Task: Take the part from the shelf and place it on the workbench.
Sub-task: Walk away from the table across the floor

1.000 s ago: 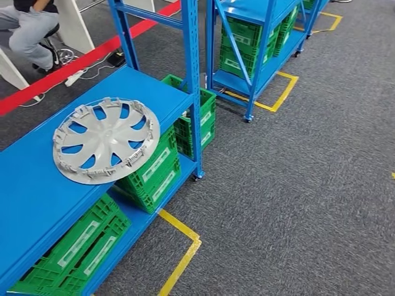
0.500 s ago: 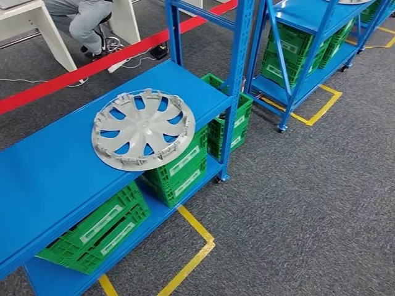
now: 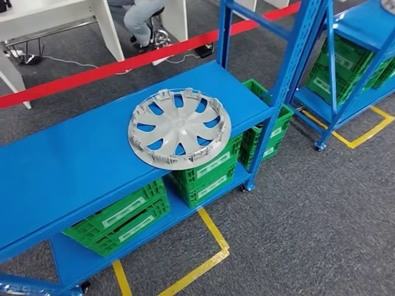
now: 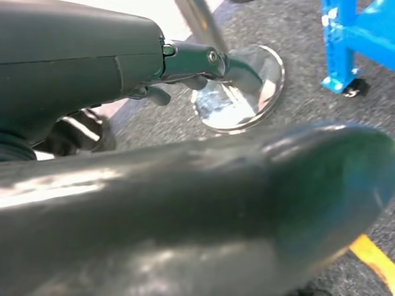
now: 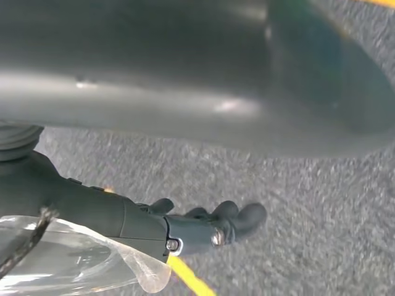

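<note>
Nearest, in the wrist views, the left hand [image 4: 186,68] and the right hand [image 5: 205,225] hang over grey carpet, fingers loosely extended and apart, holding nothing; yellow floor tape [image 5: 189,277] passes beneath the right hand. In the head view, yellow tape [image 3: 205,259] marks out a bay on the carpet at the foot of the blue shelf [image 3: 55,166]. Green crates [image 3: 118,219] stand on the lower level of the shelf, each bearing pale label strips; the writing on them is too small to read. The part, a grey wheel cover [image 3: 179,126], lies flat on the upper level of the shelf, clip side up, its near edge slightly overhanging the front lip, directly above a green crate [image 3: 210,172]. Beyond the shelf a red barrier belt is stretched above the carpet. Farther back stand a white counter [image 3: 51,15] and a seated person [image 3: 139,15]. At far right, a second blue shelf [image 3: 358,74] holds more green crates.
</note>
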`<action>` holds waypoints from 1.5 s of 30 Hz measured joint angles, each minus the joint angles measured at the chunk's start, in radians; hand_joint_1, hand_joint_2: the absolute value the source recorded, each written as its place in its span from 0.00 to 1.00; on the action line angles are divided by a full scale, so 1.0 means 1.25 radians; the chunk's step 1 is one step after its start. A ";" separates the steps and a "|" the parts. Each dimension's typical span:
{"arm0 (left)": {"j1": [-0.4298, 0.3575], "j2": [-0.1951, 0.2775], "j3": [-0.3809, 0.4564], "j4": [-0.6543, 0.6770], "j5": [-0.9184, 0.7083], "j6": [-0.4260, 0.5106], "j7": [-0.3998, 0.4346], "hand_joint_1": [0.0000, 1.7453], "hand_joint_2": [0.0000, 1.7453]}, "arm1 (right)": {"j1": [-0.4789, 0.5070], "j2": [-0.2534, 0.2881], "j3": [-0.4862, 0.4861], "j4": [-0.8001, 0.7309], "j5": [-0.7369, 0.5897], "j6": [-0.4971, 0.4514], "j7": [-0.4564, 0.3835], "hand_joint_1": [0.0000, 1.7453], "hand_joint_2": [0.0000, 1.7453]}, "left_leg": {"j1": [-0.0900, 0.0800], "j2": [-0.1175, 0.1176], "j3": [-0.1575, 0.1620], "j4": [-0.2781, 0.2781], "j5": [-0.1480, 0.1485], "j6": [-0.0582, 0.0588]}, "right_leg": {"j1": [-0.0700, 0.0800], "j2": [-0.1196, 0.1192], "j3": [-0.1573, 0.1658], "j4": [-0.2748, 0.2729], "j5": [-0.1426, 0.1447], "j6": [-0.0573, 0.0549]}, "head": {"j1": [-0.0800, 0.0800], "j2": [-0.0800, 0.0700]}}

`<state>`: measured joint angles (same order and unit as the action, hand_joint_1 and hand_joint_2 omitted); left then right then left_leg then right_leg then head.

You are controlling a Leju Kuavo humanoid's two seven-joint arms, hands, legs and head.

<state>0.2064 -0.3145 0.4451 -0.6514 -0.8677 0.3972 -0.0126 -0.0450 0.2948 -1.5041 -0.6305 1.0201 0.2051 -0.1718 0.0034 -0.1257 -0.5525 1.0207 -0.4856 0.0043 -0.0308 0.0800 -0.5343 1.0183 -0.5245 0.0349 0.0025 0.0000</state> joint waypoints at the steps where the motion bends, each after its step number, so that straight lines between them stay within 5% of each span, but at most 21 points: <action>1: 0.000 0.000 0.000 0.000 0.001 0.000 0.000 0.00 0.00 | -0.001 0.000 0.000 0.000 0.000 0.000 -0.001 0.00 0.00 | 0.000 0.009 -0.004 0.005 -0.003 -0.004 | 0.000 -0.011 0.001 -0.001 0.001 -0.006 | -0.001 0.000; 4: -0.001 0.001 -0.001 0.000 0.001 0.003 0.000 0.00 0.00 | 0.001 -0.001 0.000 0.001 0.000 0.000 -0.002 0.00 0.00 | -0.001 0.075 -0.050 0.104 -0.059 -0.014 | 0.001 -0.047 0.005 -0.005 -0.001 -0.023 | -0.010 0.000; 7: -0.001 0.001 -0.001 0.000 0.002 0.003 0.000 0.00 0.00 | 0.003 -0.001 0.000 0.002 0.000 0.000 -0.001 0.00 0.00 | 0.002 0.094 -0.112 0.228 -0.099 -0.019 | 0.006 -0.087 0.009 -0.005 -0.006 -0.027 | -0.011 0.000; 9: 0.000 0.001 -0.001 0.000 0.002 0.003 0.000 0.00 0.00 | 0.002 -0.001 0.000 0.002 0.000 0.000 -0.001 0.00 0.00 | 0.002 0.101 -0.089 0.181 -0.056 -0.015 | 0.008 -0.109 0.015 -0.005 -0.011 -0.026 | -0.011 0.000; 11: -0.001 0.001 -0.001 0.000 0.002 0.003 0.000 0.00 0.00 | 0.000 -0.001 0.000 0.003 0.000 0.000 -0.002 0.00 0.00 | -0.005 0.135 -0.034 0.073 -0.008 -0.002 | 0.011 -0.127 0.021 -0.005 -0.017 -0.022 | -0.011 0.000; 13: -0.001 0.001 -0.001 0.000 0.001 0.003 0.000 0.00 0.00 | 0.000 -0.001 0.000 0.003 0.000 0.000 -0.002 0.00 0.00 | -0.014 0.162 -0.006 0.014 0.000 0.009 | 0.014 -0.144 0.023 -0.007 -0.023 -0.014 | -0.011 0.000; 16: 0.000 0.001 0.000 0.000 0.003 0.004 0.000 0.00 0.00 | -0.004 -0.001 0.000 0.004 0.000 0.000 -0.002 0.00 0.00 | -0.014 0.140 -0.001 -0.001 -0.001 0.020 | 0.015 -0.160 0.037 -0.012 -0.029 -0.002 | -0.010 0.000; 18: 0.000 -0.001 0.000 0.000 0.004 0.004 0.000 0.00 0.00 | -0.007 -0.001 0.001 0.004 0.000 0.000 -0.002 0.00 0.00 | -0.008 0.122 0.005 -0.013 0.007 0.028 | 0.014 -0.122 0.025 0.025 -0.055 0.004 | -0.006 0.000; 21: 0.000 -0.001 -0.001 0.000 0.004 0.004 0.000 0.00 0.00 | -0.003 -0.002 0.001 0.005 0.000 0.000 -0.002 0.00 0.00 | -0.004 0.094 0.006 -0.016 0.009 0.033 | 0.013 -0.068 -0.059 0.177 -0.117 0.009 | -0.002 0.000; 23: 0.000 -0.001 -0.001 0.000 0.006 0.006 0.000 0.00 0.00 | 0.000 -0.004 0.000 0.005 0.000 -0.001 -0.002 0.00 0.00 | -0.003 0.071 0.008 -0.015 0.007 0.033 | 0.012 -0.064 -0.091 0.209 -0.102 0.012 | -0.002 0.000; 25: 0.000 -0.001 -0.001 0.000 0.008 0.006 0.000 0.00 0.00 | 0.000 -0.004 0.000 0.006 0.000 -0.001 -0.002 0.00 0.00 | -0.001 0.048 0.014 -0.013 0.002 0.027 | 0.008 -0.052 -0.066 0.125 -0.034 0.014 | -0.002 0.000; 27: 0.000 -0.001 -0.001 0.000 0.009 0.007 0.000 0.00 0.00 | 0.000 -0.005 0.000 0.007 0.000 -0.001 -0.002 0.00 0.00 | -0.001 0.028 0.015 -0.006 -0.005 0.017 | 0.002 -0.016 -0.027 0.030 0.007 0.013 | -0.001 0.000; 29: 0.000 -0.001 -0.001 0.000 0.010 0.008 0.000 0.00 0.00 | 0.000 -0.006 0.001 0.008 0.000 -0.001 -0.002 0.00 0.00 | -0.001 0.011 0.009 -0.001 -0.007 0.007 | 0.002 0.001 -0.010 0.001 0.007 0.004 | 0.000 0.000; 31: 0.000 0.000 0.000 0.000 0.011 0.008 0.000 0.00 0.00 | -0.001 -0.006 0.000 0.009 0.000 -0.001 -0.002 0.00 0.00 | 0.002 0.002 0.005 0.000 -0.006 -0.001 | 0.002 -0.018 -0.005 0.000 0.009 -0.008 | 0.000 0.000; 33: 0.000 0.001 0.000 0.000 0.012 0.009 0.000 0.00 0.00 | -0.002 -0.006 0.001 0.009 0.000 -0.001 -0.003 0.00 0.00 | 0.001 0.034 -0.008 0.031 -0.026 -0.008 | 0.001 -0.038 -0.002 -0.003 0.009 -0.019 | -0.006 0.000; 35: 0.000 0.001 -0.001 0.000 0.012 0.010 0.000 0.00 0.00 | 0.000 -0.006 0.001 0.010 0.001 -0.001 -0.003 0.00 0.00 | 0.001 0.079 -0.054 0.125 -0.073 -0.015 | 0.003 -0.061 0.001 -0.004 0.006 -0.026 | -0.011 0.000; 38: 0.000 0.001 -0.001 0.000 0.012 0.010 0.000 0.00 0.00 | 0.001 -0.007 0.000 0.011 0.000 -0.002 -0.003 0.00 0.00 | 0.003 0.096 -0.110 0.230 -0.098 -0.018 | 0.007 -0.098 0.005 -0.003 0.000 -0.030 | -0.011 0.000; 40: 0.000 0.001 0.000 0.000 0.013 0.010 0.000 0.00 0.00 | 0.000 -0.007 0.000 0.011 0.000 -0.002 -0.003 0.00 0.00 | 0.001 0.105 -0.076 0.159 -0.045 -0.010 | 0.010 -0.118 0.013 -0.004 -0.005 -0.029 | -0.011 0.000; 42: -0.001 0.001 -0.001 0.000 0.015 0.011 -0.001 0.00 0.00 | -0.001 -0.007 0.000 0.012 0.000 -0.004 -0.004 0.00 0.00 | -0.008 0.141 -0.024 0.054 -0.005 0.005 | 0.013 -0.136 0.018 -0.004 -0.012 -0.025 | -0.012 0.000; 44: -0.001 0.001 -0.002 0.000 0.016 0.012 -0.002 0.00 0.00 | -0.002 -0.007 0.000 0.014 0.000 -0.005 -0.004 0.00 0.00 | -0.016 0.162 -0.005 0.010 -0.003 0.016 | 0.016 -0.153 0.019 -0.007 -0.018 -0.017 | -0.011 0.000; 45: -0.001 0.001 -0.002 0.000 0.016 0.013 -0.003 0.00 0.00 | -0.003 -0.007 0.000 0.014 0.000 -0.005 -0.005 0.00 0.00 | -0.018 0.155 -0.005 0.006 -0.004 0.019 | 0.017 -0.162 0.025 -0.009 -0.019 -0.012 | -0.011 0.000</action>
<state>0.2052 -0.3130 0.4429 -0.6509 -0.8473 0.4128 -0.0160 -0.0491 0.2864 -1.5036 -0.6124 1.0205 0.1992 -0.1774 -0.0187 0.0678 -0.5588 1.0277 -0.4912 0.0275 -0.0100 -0.1230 -0.5033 1.0072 -0.5488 0.0199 -0.0112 0.0000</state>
